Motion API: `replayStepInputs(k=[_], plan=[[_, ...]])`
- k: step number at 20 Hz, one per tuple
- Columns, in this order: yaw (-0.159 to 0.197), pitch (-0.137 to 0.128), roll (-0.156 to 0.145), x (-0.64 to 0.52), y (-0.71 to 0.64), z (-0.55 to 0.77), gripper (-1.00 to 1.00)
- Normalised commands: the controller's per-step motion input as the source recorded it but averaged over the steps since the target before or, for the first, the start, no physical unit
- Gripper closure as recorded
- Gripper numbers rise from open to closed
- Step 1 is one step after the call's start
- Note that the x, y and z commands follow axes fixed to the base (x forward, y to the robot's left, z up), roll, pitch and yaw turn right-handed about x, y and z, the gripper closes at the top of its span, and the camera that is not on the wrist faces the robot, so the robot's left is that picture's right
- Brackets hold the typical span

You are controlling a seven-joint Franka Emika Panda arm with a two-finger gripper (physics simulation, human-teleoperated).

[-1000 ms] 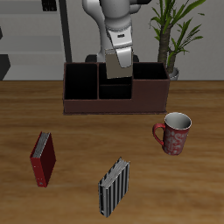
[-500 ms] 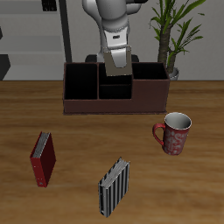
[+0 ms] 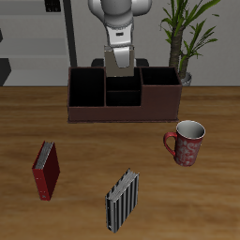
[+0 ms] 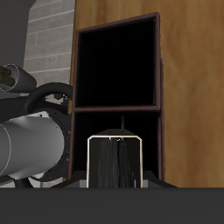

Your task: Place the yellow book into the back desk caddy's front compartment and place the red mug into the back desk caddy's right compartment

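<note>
Book: the yellow book (image 3: 119, 62) hangs gripped in your jaws (image 3: 120, 67), over the caddy (image 3: 89, 113) centre.
Handling: thin, stiff, light; hold its top edge.
Mug (image 3: 188, 142): on the table, in front of the caddy.

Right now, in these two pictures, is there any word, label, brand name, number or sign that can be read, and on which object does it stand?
None can be read.
Red mug: only a pale mottled pattern, no letters.
Dark red book: plain cover, no title.
Striped book: black-and-white stripes only.
Back desk caddy: plain walls, also in the wrist view.
</note>
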Motion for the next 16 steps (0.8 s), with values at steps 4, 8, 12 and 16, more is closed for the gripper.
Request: replayStepInputs(k=[4, 8, 12, 16], plan=[[0.013, 0.007, -0.064, 0.02, -0.22, 0.06, 1.0], [0.015, -0.087, -0.081, 0.18, -0.28, 0.26, 1.0], [0.001, -0.053, -0.07, 0.17, -0.2, 0.14, 1.0], [0.02, -0.02, -0.006, 0.03, -0.05, 0.02, 1.0]])
